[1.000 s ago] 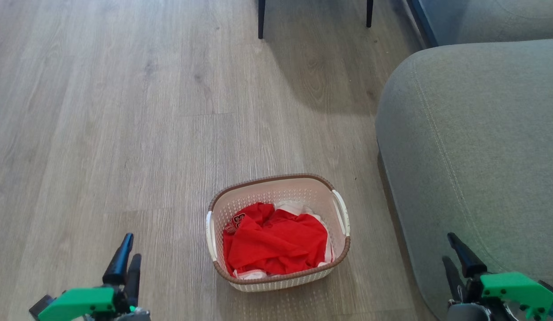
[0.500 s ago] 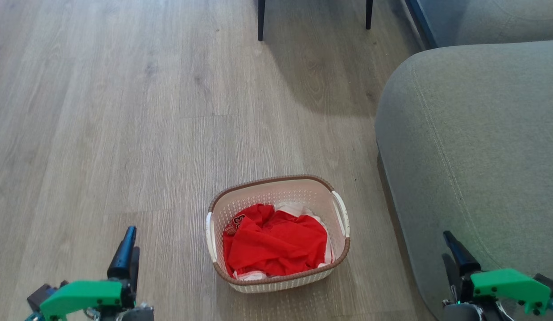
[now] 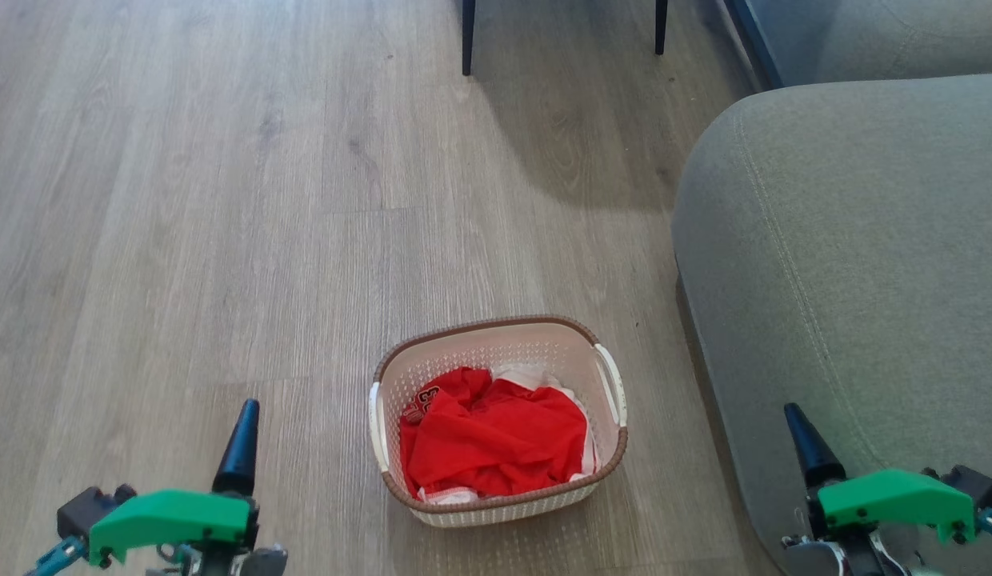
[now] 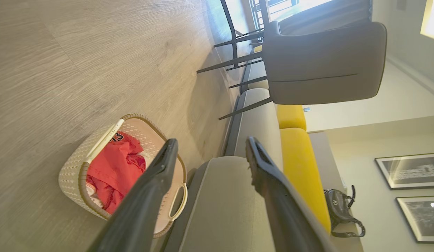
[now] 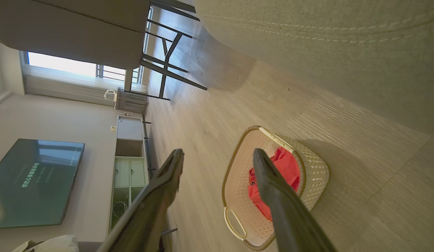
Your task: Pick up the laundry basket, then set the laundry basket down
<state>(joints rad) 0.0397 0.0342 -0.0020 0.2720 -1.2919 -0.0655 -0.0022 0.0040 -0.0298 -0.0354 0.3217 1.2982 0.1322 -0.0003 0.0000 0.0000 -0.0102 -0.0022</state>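
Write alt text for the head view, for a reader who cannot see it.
A cream-white perforated plastic laundry basket holding crumpled red clothing sits on a pale wood-plank floor beside a grey fabric sofa. The left gripper and right gripper flank it below.

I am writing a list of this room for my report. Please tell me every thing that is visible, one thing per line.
laundry basket: one, cream-white with brown rim, on the floor beside the sofa
garment: one, red, inside the laundry basket
floor: one, grey-brown wood
sofa: one, grey, right of the basket
cushions: two, yellow, on the sofa
chair: one, grey with dark legs, beyond the basket
bag: one, black, beside the cushions
framed pictures: two, dark frames, on the wall
television: one, dark screen, against the wall
left gripper: one, dark jaws open, left of the basket
right gripper: one, dark jaws open, by the sofa
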